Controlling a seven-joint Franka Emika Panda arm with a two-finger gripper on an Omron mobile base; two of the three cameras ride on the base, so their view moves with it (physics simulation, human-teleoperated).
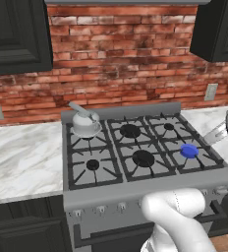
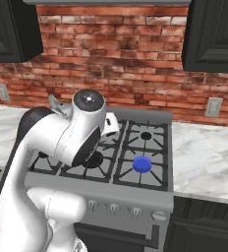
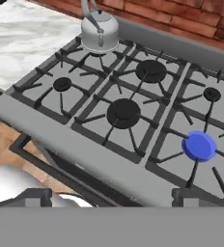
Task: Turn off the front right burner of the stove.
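The stove [image 1: 86, 194] is a grey steel range with black grates. Its front right burner [image 1: 188, 150] shows as a bright blue disc, also seen from the other side [image 2: 142, 164] and in the hand view [image 3: 199, 145]. A row of small silver knobs [image 2: 134, 211] runs along the front panel [image 1: 100, 210]. My gripper [image 3: 113, 197] hovers above the stove's front edge, to the front and left of the blue burner. It is open, its two dark fingertips [image 3: 36, 195] far apart with nothing between them.
A silver kettle [image 1: 85, 123] sits on the back left burner [image 3: 99, 34]. Marble counters [image 1: 22, 157] [image 2: 209, 157] flank the stove. Dark wall cabinets [image 1: 17, 34] hang above, against a brick wall. The oven door handle [image 3: 36, 154] juts out below the front edge.
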